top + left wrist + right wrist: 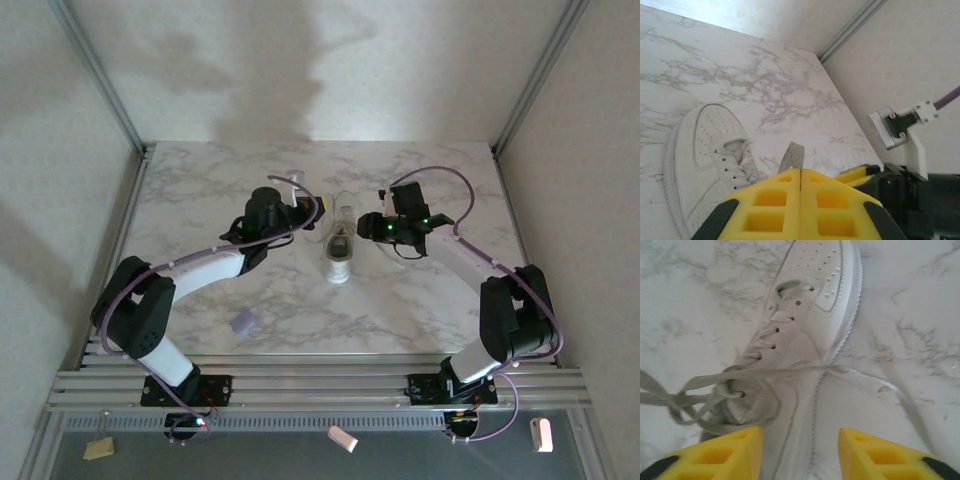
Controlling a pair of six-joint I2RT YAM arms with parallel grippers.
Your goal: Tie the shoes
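The small white sneaker [340,262] lies mid-table between the two arms, its laces loose. In the left wrist view the sneaker [705,150] is low on the left, and my left gripper [800,172] is shut, with a flat strip of white lace [792,156] sticking out from its tips. The left gripper [312,208] sits just left of the shoe's toe end. My right gripper [800,450] is open above the sneaker [810,315], near its heel side, with a lace [790,371] stretched across the shoe ahead of its fingers. From above, the right gripper [366,226] is close on the shoe's right.
A tiny lavender blob [243,322] lies on the marble table [200,190] near the left arm. Metal frame posts [130,200] run along both side edges. Small items [343,438] rest on the ledge below the arm bases.
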